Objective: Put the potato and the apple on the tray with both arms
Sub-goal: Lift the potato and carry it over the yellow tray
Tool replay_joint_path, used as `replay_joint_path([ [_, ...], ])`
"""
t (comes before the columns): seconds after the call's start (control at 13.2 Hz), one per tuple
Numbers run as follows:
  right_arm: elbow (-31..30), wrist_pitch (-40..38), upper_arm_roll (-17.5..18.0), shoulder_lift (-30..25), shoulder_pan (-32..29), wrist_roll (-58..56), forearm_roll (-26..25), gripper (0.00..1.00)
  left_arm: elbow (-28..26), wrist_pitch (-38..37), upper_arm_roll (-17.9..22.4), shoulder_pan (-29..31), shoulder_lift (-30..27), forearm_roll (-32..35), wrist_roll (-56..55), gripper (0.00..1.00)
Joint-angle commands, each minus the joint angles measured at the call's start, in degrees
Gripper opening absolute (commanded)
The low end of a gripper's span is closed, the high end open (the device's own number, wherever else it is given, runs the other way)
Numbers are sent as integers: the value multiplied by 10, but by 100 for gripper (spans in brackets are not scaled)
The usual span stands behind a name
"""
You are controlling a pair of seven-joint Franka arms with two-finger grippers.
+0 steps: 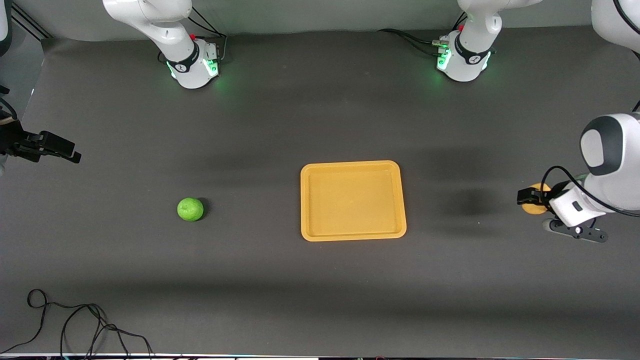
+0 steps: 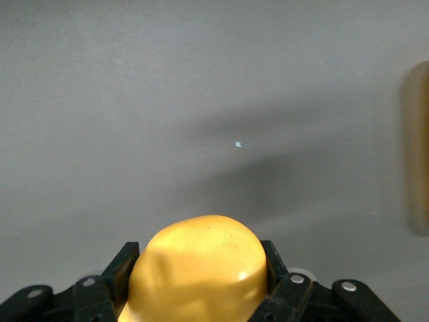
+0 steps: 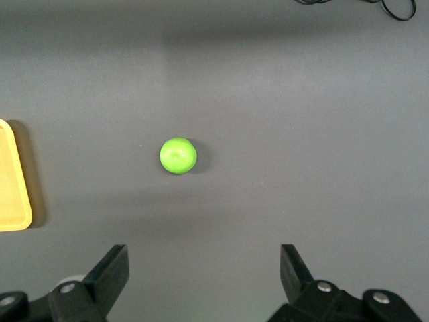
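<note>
Over counter's left-arm end, my left jaws [image 1: 531, 197] clamped tight on potato [image 2: 198, 270], held off dark counter [image 1: 320, 280], well apart from tray [image 1: 353, 200]. My right jaws [image 3: 204, 274] hung spread wide and empty over right-arm end of counter, apple [image 1: 190, 209] in their sight but untouched. Apple sat alone on counter toward right-arm end, well apart from tray. Tray lay flat mid-counter, nothing on it. Loose black cable [image 1: 75, 320] curled at counter edge nearest front camera.
</note>
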Motion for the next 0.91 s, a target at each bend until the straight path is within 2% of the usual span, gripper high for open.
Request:
replay_joint_path([
  [0.0,-1,1,-1,-4,0,-2,-4,100,-6,-42,6,-50,-38,1,-91,38],
  [0.23,-1,1,-1,-5,0,-2,-4,100,-7,-59,-8,-116,-58,-8,-228,38],
  [0.53,-1,1,-2,-5,0,-2,-4,100,0,-40,-102,-130,-54,-9,-426,38],
  [0.68,0,1,-2,-5,0,-2,-4,100,-5,4,-133,-140,-39,-20,-496,38],
  [0.84,-1,2,-2,-5,0,-2,-4,100,-6,67,-138,-180,-5,-21,-558,38],
])
